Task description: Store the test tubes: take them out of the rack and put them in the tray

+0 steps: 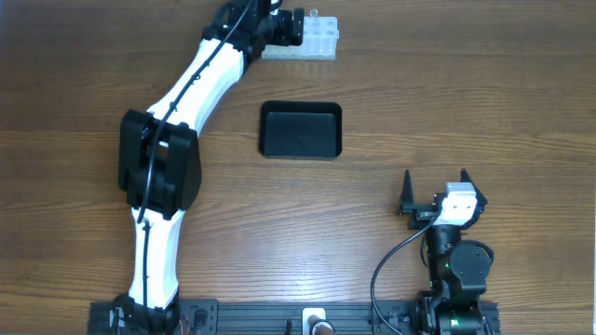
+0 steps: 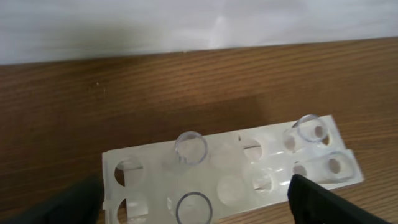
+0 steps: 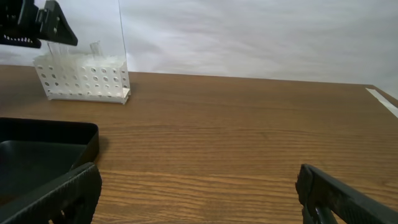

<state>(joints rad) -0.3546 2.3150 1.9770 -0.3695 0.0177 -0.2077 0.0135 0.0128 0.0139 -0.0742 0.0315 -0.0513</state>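
While the clear test tubes [image 2: 190,148] stand upright in the white perforated plastic rack [image 2: 231,184] at the worktop's [image 1: 466,112] far edge, the nearer left tool [image 2: 196,205] hangs spread just above 'em, approx. centred.

Rack: the rack [image 1: 312,42] stands at the table's [image 1: 466,93] far edge, with the left gripper [image 1: 287,26] over its left end.
Tubes: three upright tubes [image 2: 190,148] rise from the holes, two of them between the spread fingers [image 2: 323,202].
Tray: the tray [image 1: 301,129] faces up, with a strip of bare wood between it and the rack.
Left side: the left arm [image 1: 177,121] slants across from its base to the rack.
Right side: the right gripper [image 1: 438,194] sits near its base, fingers apart, well away from the tray.
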